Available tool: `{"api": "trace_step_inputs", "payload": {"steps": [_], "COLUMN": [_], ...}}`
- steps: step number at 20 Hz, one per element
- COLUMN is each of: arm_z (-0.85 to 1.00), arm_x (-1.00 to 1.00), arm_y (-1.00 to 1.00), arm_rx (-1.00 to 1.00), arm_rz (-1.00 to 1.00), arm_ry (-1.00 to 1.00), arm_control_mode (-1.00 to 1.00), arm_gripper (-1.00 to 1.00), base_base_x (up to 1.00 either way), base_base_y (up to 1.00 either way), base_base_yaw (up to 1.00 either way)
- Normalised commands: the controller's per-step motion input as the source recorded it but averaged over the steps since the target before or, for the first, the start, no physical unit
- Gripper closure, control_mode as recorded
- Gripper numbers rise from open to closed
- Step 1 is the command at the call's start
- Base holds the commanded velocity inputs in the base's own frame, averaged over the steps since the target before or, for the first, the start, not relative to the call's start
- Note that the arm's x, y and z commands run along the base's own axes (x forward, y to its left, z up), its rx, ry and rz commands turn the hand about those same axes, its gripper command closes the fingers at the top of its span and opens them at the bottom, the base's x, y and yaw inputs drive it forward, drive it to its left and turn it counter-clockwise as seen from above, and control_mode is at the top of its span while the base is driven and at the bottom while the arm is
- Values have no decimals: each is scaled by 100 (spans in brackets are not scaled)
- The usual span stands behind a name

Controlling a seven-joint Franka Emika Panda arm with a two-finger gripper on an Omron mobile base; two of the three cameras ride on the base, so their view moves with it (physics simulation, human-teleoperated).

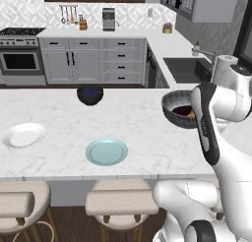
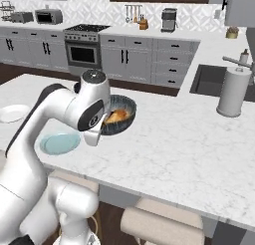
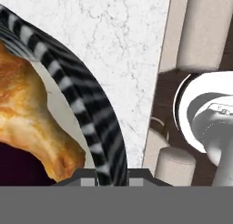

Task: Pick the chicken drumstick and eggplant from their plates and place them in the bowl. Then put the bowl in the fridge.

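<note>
Bowl (image 1: 173, 109) grey-blue, finely ribbed and striped outside, pale inside; held up over the right end of the island worktop (image 1: 142, 128), well off the near edge, partly hidden by the arm in both base views. Drumstick (image 3: 27, 123) inside it: golden-orange-brown, lumpy, tapered, lying against the pale inner wall just under the rim. Eggplant (image 1: 183, 110) also inside, showing as a dark purple-black patch beside the drumstick. Gripper (image 3: 111, 177) closed on the bowl's rim: striped wall runs straight down between the two dark tips in the hand view, one finger (image 3: 86, 178) inside, the other outside. Bowl is raised off the worktop. White plate (image 1: 22, 135) near the left end, teal plate (image 1: 107, 151) close to the near edge around mid-worktop, well apart from each other and from the bowl. Small black bowl (image 1: 90, 94) at the far edge. Paper towel roll (image 2: 234, 92) upright by the sink (image 2: 211, 79).
</note>
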Motion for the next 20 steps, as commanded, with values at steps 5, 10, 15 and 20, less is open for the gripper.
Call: {"api": "trace_step_inputs", "payload": {"steps": [5, 10, 15, 20], "arm_z": [34, 39, 65, 28], "arm_x": [-93, -85, -57, -52], "arm_y": [23, 33, 26, 1], "arm_rx": [0, 1, 3, 4], "arm_rz": [-3, 0, 0, 0], "arm_ry": [-17, -14, 6, 14], "arm_control_mode": [-100, -100, -100, 100], "arm_gripper": [100, 100, 100, 100], "base_base_x": [0, 0, 0, -13], "base_base_y": [0, 0, 0, 0], "base_base_yaw": [0, 0, 0, 0]}}
